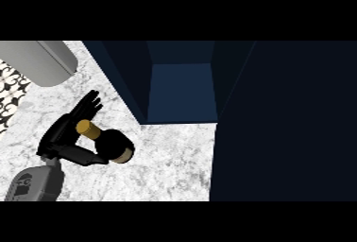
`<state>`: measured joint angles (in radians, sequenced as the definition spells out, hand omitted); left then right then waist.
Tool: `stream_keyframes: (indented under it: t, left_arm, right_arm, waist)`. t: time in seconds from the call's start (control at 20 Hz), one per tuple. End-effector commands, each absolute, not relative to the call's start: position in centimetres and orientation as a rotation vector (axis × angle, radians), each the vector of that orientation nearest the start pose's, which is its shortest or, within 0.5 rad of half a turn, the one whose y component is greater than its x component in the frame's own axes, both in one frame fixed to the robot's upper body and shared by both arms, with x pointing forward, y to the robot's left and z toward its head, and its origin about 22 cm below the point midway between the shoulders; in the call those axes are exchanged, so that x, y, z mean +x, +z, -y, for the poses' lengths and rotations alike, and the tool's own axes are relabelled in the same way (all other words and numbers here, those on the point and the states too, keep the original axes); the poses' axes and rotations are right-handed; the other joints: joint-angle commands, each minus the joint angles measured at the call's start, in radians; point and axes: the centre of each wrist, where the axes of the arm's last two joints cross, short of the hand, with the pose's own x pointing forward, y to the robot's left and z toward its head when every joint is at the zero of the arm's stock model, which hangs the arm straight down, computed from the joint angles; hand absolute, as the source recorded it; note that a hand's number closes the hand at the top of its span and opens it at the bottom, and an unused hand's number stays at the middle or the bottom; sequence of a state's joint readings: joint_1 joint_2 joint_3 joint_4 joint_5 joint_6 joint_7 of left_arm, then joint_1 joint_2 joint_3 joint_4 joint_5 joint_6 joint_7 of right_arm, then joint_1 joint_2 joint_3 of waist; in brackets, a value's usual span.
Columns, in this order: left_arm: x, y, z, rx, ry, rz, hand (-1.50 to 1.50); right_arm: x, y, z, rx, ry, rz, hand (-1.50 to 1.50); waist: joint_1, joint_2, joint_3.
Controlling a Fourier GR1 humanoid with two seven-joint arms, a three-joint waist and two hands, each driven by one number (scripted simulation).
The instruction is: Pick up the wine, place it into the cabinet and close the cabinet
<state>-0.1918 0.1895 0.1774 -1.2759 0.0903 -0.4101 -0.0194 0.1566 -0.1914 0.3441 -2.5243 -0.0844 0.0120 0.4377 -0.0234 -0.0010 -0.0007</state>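
Observation:
The wine bottle (114, 144) is black with a gold cap and a tan band at its base. It stands on the marble counter (167, 160) at the left, leaning in the view with its cap towards the upper left. My left hand (64, 133) is right against it, with straight fingers (87, 108) reaching up past the cap and the thumb (87, 159) stretched under the body. The bottle lies in the gap between them. The dark blue cabinet (181, 90) stands open behind the bottle to the right. Its door (286, 123) fills the view's right side.
A grey rounded object (42, 59) lies at the far left corner of the counter. A black-and-white patterned strip (10, 97) runs along the left edge. Bare marble lies between the bottle and the cabinet's mouth.

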Motion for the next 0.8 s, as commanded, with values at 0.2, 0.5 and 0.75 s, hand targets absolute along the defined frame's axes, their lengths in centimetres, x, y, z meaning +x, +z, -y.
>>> stream_keyframes:
  t: [0.2, 0.5, 0.75]
  left_arm:
    - [27.9, -4.2, -32.0, -0.245, -0.271, 1.445, -1.50]
    - [28.2, -6.0, -30.6, -0.247, -0.283, 1.438, -1.50]
    - [27.8, -8.5, -29.7, -0.278, -0.262, 1.405, -1.50]
  right_arm:
    - [8.0, 21.4, 21.1, 0.366, 0.318, 1.950, -1.50]
    - [7.2, 21.7, 21.4, 0.375, 0.326, 1.941, -1.50]
    - [8.4, 21.6, 21.2, 0.373, 0.319, 1.955, -1.50]
  waist:
    - [0.006, 0.001, -0.001]
    - [0.002, -0.001, 0.000]
    - [0.006, 0.002, 0.000]
